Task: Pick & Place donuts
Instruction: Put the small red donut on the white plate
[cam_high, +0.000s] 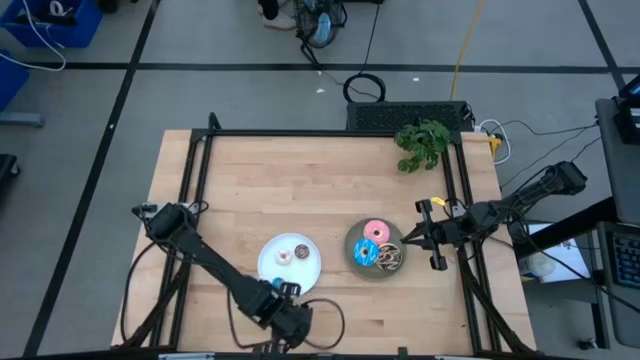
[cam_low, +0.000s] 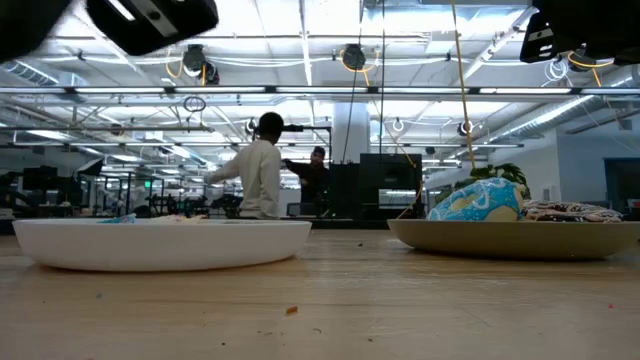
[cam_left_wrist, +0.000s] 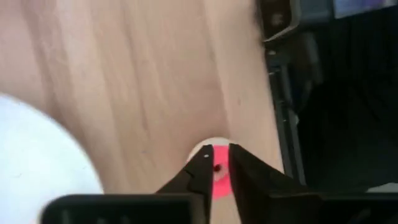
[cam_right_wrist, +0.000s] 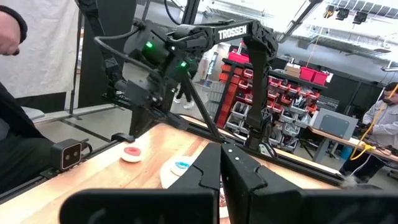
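A: Where are the rings?
B: Pink (cam_high: 376, 231), sprinkled blue (cam_high: 366, 252) and drizzled brown (cam_high: 389, 257) donuts fill the round grey plate (cam_high: 352, 240); minis sit on the smooth white plate (cam_high: 312, 268).
A: The grippers?
B: Left gripper (cam_left_wrist: 217, 169) hovers above a red mini donut (cam_left_wrist: 218, 179), fingers narrowly parted. Right gripper (cam_high: 406, 236) beside the grey plate: nearly closed, empty.

Pink donut (cam_high: 377, 230), plain glaze. Blue donut (cam_high: 366, 253), light sprinkles; same blue with white flecks in low view. Dark brown donut (cam_high: 390, 257), pale drizzle. Grey plate (cam_high: 352, 243) beneath all three. White plate (cam_high: 305, 270): mini white donut (cam_high: 284, 256), mini brown donut (cam_high: 302, 250). Red mini donut (cam_left_wrist: 219, 182) on pale wood table (cam_high: 290, 190). Green plant (cam_high: 422, 143) at far edge.
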